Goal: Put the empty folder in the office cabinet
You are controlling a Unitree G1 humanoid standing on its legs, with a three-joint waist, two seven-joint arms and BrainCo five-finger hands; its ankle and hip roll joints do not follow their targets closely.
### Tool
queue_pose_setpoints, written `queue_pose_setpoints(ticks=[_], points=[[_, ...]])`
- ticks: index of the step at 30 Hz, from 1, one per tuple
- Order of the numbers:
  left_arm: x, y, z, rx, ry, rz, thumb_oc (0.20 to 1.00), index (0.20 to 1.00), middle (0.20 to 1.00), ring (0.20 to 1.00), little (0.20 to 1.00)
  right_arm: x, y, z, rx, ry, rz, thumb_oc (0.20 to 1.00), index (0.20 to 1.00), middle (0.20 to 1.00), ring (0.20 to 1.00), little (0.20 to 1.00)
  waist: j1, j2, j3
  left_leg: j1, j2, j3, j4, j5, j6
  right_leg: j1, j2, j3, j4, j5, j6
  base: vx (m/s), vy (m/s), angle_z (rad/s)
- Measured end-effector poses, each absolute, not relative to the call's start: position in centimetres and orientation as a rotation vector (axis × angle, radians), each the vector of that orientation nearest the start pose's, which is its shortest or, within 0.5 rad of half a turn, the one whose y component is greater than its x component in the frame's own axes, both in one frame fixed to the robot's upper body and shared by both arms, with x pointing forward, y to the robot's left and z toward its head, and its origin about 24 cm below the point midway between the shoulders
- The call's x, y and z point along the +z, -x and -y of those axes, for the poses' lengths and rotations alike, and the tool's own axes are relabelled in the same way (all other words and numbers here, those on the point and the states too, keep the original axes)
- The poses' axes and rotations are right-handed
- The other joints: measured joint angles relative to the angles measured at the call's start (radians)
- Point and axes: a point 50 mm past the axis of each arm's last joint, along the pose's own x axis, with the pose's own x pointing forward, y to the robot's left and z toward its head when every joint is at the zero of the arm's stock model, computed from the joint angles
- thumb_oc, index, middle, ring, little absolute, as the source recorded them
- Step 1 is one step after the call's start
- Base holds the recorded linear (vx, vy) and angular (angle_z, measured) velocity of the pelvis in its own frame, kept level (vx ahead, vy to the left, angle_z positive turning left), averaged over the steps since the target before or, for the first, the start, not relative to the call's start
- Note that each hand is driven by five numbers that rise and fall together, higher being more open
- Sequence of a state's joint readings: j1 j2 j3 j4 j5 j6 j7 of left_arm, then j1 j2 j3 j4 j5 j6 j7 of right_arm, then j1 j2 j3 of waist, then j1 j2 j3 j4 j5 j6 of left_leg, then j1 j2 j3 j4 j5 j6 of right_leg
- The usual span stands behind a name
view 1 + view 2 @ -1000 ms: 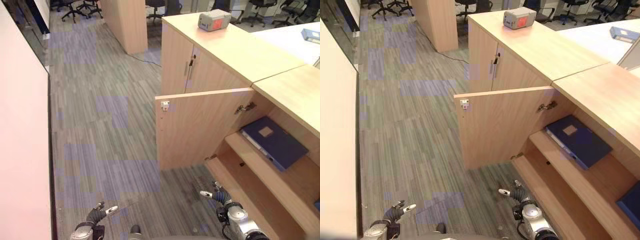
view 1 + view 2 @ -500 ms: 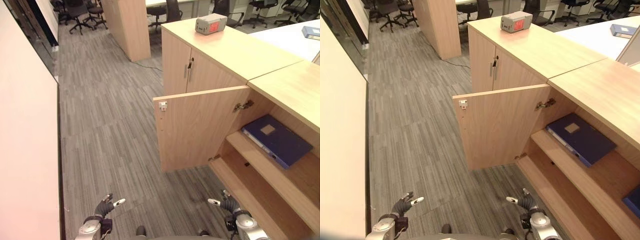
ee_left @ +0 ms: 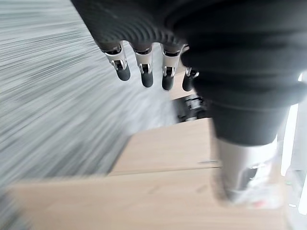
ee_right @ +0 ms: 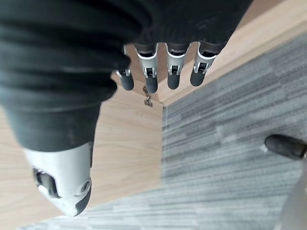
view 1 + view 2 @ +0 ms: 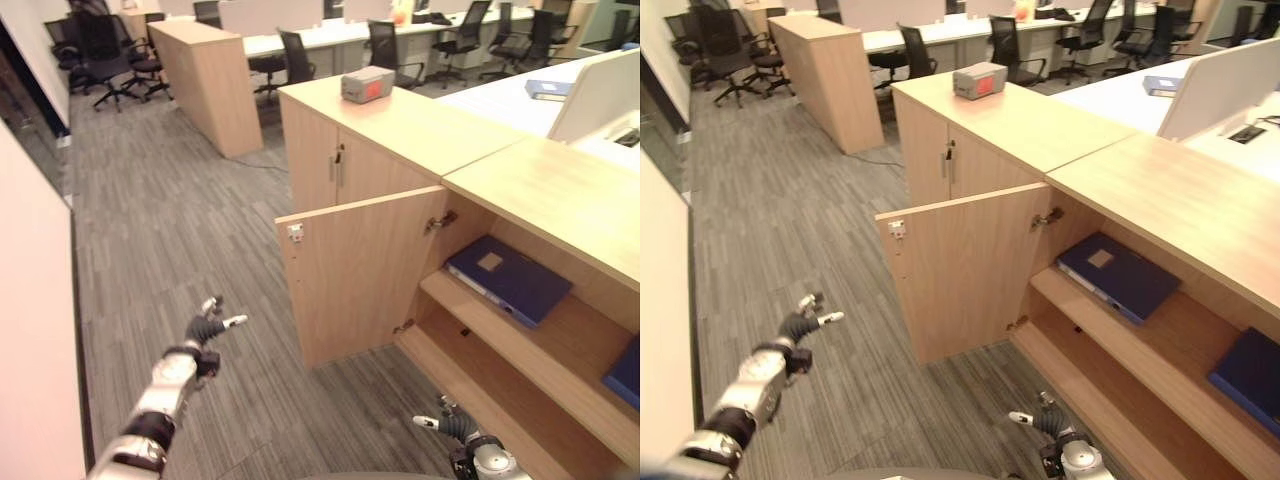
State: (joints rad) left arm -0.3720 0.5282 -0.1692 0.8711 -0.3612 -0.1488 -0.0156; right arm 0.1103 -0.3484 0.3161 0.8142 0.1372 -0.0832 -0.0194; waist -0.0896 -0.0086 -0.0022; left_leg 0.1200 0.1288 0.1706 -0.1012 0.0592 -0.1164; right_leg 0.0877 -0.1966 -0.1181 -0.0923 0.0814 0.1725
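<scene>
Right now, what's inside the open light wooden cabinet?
In the open light wooden cabinet, a dark blue folder lies flat on the upper shelf. Another dark blue item sits further right. The shelf's back is visible below the cabinet's top.

second blue folder (image 5: 1250, 375) cut off by frame edge, left wrist view blurred, grey box (image 5: 367, 84) label too small

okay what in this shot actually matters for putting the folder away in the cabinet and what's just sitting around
Belongs to the job:
dark blue flat folder lying on the upper shelf
light wood office cabinet
its open door
left hand, raised, holding nothing
right hand, low, holding nothing

Just lying about:
grey box with a red label on the cabinet top
black office chairs
</scene>
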Motion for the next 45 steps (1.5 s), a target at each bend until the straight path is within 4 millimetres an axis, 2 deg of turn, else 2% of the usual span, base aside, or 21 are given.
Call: queue_pose_setpoints(ticks=[2, 5, 8, 12, 16, 23, 33, 36, 39, 41, 43, 45], points=[[1.8, -30.9, -28.5, 0.147, -0.226, -0.282, 1.0, 1.0, 1.0, 1.0, 1.0, -13.0, -12.8, 22.5, 0.083, 0.315, -0.887, 1.0, 1.0, 1.0, 1.0, 1.0, -0.011, 0.0, -0.004, -0.003, 0.0, 0.007, 0.0, 0.0, -0.001, -0.006, 0.0, 0.005, 0.0, 0.001, 0.002, 0.02, -0.014, -0.08], [3.1, -32.3, -27.5, 0.104, -0.249, -0.241, 1.0, 1.0, 1.0, 1.0, 1.0, -12.9, -12.8, 22.7, 0.082, 0.32, -0.888, 1.0, 1.0, 1.0, 1.0, 1.0, -0.022, -0.001, -0.007, -0.004, 0.0, 0.019, 0.0, 0.0, 0.0, -0.017, 0.0, 0.022, 0.004, 0.009, 0.002, 0.0, -0.004, -0.16], [3.6, -32.9, -26.9, 0.079, -0.262, -0.226, 1.0, 1.0, 1.0, 1.0, 1.0, -12.9, -12.8, 22.7, 0.088, 0.319, -0.888, 1.0, 1.0, 1.0, 1.0, 1.0, -0.04, -0.002, -0.007, -0.004, -0.001, 0.021, 0.0, 0.0, 0.0, -0.02, 0.001, 0.024, 0.005, 0.017, -0.003, 0.0, 0.005, -0.04], [4.6, -33.9, -25.7, 0.035, -0.271, -0.195, 1.0, 1.0, 1.0, 1.0, 1.0, -12.9, -12.9, 22.7, 0.098, 0.317, -0.89, 1.0, 1.0, 1.0, 1.0, 1.0, -0.041, -0.006, -0.007, -0.005, -0.001, 0.042, 0.0, 0.0, 0.0, -0.035, 0.001, 0.044, 0.005, 0.022, 0.0, 0.01, 0.009, -0.13], [4.6, -34.4, -24.5, 0.004, -0.231, -0.186, 1.0, 1.0, 1.0, 1.0, 1.0, -13.0, -12.8, 22.7, 0.097, 0.317, -0.894, 1.0, 1.0, 1.0, 1.0, 1.0, -0.053, -0.014, -0.008, -0.003, -0.001, 0.047, 0.0, 0.0, 0.0, -0.037, 0.001, 0.049, 0.005, 0.025, -0.001, 0.0, 0.006, -0.05], [4.0, -34.5, -23.5, 0.013, -0.18, -0.199, 1.0, 1.0, 1.0, 1.0, 1.0, -13.0, -13.0, 22.5, 0.103, 0.316, -0.893, 1.0, 1.0, 1.0, 1.0, 1.0, -0.057, -0.031, -0.009, -0.009, -0.002, 0.06, 0.0, -0.001, -0.002, -0.05, 0.001, 0.056, 0.005, 0.023, 0.007, -0.01, 0.007, -0.02], [3.9, -34.7, -23.4, 0.013, -0.189, -0.212, 1.0, 1.0, 1.0, 1.0, 1.0, -13.2, -12.9, 21.7, 0.142, 0.321, -0.895, 1.0, 1.0, 1.0, 1.0, 1.0, -0.058, -0.058, -0.003, -0.008, -0.002, 0.065, 0.0, 0.0, 0.0, -0.052, 0.0, 0.059, 0.006, 0.029, 0.004, 0.0, 0.0, 0.0], [3.9, -34.7, -23.2, 0.001, -0.207, -0.21, 1.0, 1.0, 1.0, 1.0, 1.0, -13.2, -12.9, 21.7, 0.142, 0.321, -0.895, 1.0, 1.0, 1.0, 1.0, 1.0, -0.05, -0.06, -0.002, -0.008, -0.002, 0.065, 0.0, 0.0, 0.0, -0.051, 0.0, 0.059, 0.005, 0.029, 0.004, 0.0, 0.0, 0.0], [3.6, -34.5, -21.9, -0.051, -0.207, -0.2, 1.0, 1.0, 1.0, 1.0, 1.0, -13.3, -12.7, 21.7, 0.141, 0.319, -0.901, 1.0, 1.0, 1.0, 1.0, 1.0, -0.028, -0.063, 0.006, -0.009, -0.002, 0.061, 0.0, 0.0, -0.001, -0.05, -0.001, 0.054, 0.005, 0.029, 0.004, -0.02, 0.012, 0.03], [3.5, -34.2, -21.2, -0.093, -0.229, -0.192, 1.0, 1.0, 1.0, 1.0, 1.0, -13.3, -12.7, 21.6, 0.141, 0.317, -0.901, 1.0, 1.0, 1.0, 1.0, 1.0, -0.011, -0.065, 0.009, -0.01, -0.003, 0.057, 0.0, 0.0, 0.0, -0.048, -0.002, 0.052, 0.005, 0.029, 0.004, -0.02, 0.025, 0.06], [3.1, -33.0, -20.8, -0.143, -0.235, -0.175, 1.0, 1.0, 1.0, 1.0, 1.0, -13.2, -12.9, 21.7, 0.137, 0.315, -0.897, 1.0, 1.0, 1.0, 1.0, 1.0, -0.006, -0.062, 0.013, -0.008, -0.005, 0.043, 0.0, 0.0, 0.0, -0.035, -0.004, 0.044, 0.005, 0.029, 0.004, -0.03, 0.024, 0.13], [1.8, -30.9, -19.2, -0.325, -0.27, -0.201, 1.0, 1.0, 1.0, 1.0, 1.0, -13.3, -12.7, 21.8, 0.132, 0.311, -0.905, 1.0, 1.0, 1.0, 1.0, 1.0, 0.0, -0.06, 0.016, -0.01, -0.007, 0.036, 0.0, 0.001, 0.001, -0.032, -0.008, 0.031, 0.005, 0.029, 0.004, -0.03, 0.028, 0.18]])
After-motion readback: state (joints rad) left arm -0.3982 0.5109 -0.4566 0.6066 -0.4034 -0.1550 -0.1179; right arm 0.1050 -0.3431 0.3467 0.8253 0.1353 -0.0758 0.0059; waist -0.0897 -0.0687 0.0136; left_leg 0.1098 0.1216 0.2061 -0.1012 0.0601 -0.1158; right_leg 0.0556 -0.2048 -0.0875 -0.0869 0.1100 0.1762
